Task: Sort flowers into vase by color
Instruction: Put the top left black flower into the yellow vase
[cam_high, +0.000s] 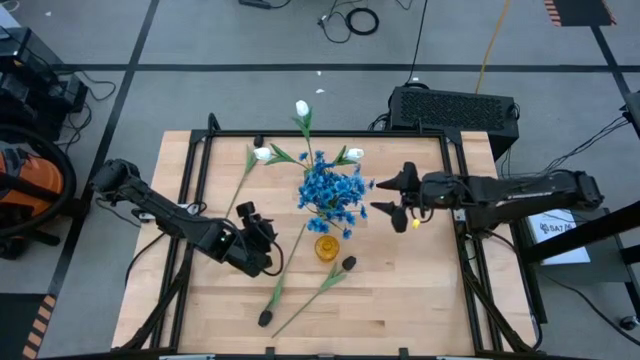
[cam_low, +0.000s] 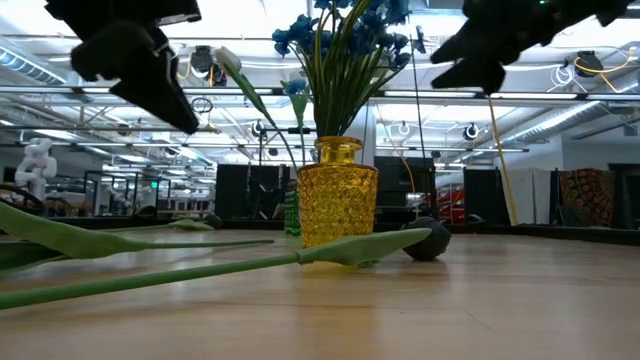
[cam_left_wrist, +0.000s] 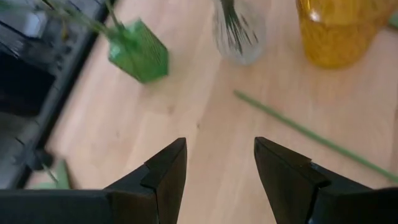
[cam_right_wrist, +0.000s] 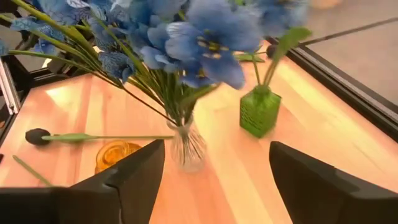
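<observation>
A pale wooden desk (cam_high: 400, 300) with visible plank grain and a black metal frame carries three small vases. The yellow vase (cam_high: 327, 247), of knobbly pressed glass, sits at the frame's centre in the high view and appears empty there; the low view shows its bumpy body and narrow neck close up (cam_low: 338, 195). The clear vase (cam_right_wrist: 186, 146), ribbed glass, holds the blue flowers (cam_high: 332, 190), a bushy cluster of soft fabric petals on thin green stems. The green vase (cam_right_wrist: 259, 111), square and ribbed, holds green stems whose tops are cropped in the right wrist view; in the high view the blue cluster hides both vases.

Two white tulips (cam_high: 302, 108) (cam_high: 262, 154) stand in the green vase, in the upper middle of the high view, a third (cam_high: 354, 154) at the upper right of the blue cluster. Two dark-budded flowers on long leafy stems lie on the desk below the yellow vase: one bud (cam_high: 348, 264) near it, the other (cam_high: 265, 318) lower left.

The left gripper (cam_high: 262, 228) hovers left of the yellow vase, its blunt dark fingers (cam_left_wrist: 168, 174) spread apart and holding nothing, a loose stem (cam_left_wrist: 311, 137) lying on the wood ahead of them. The right gripper (cam_high: 392, 194) hangs right of the blue cluster, its fingers (cam_right_wrist: 134, 171) spread wide and holding nothing.
</observation>
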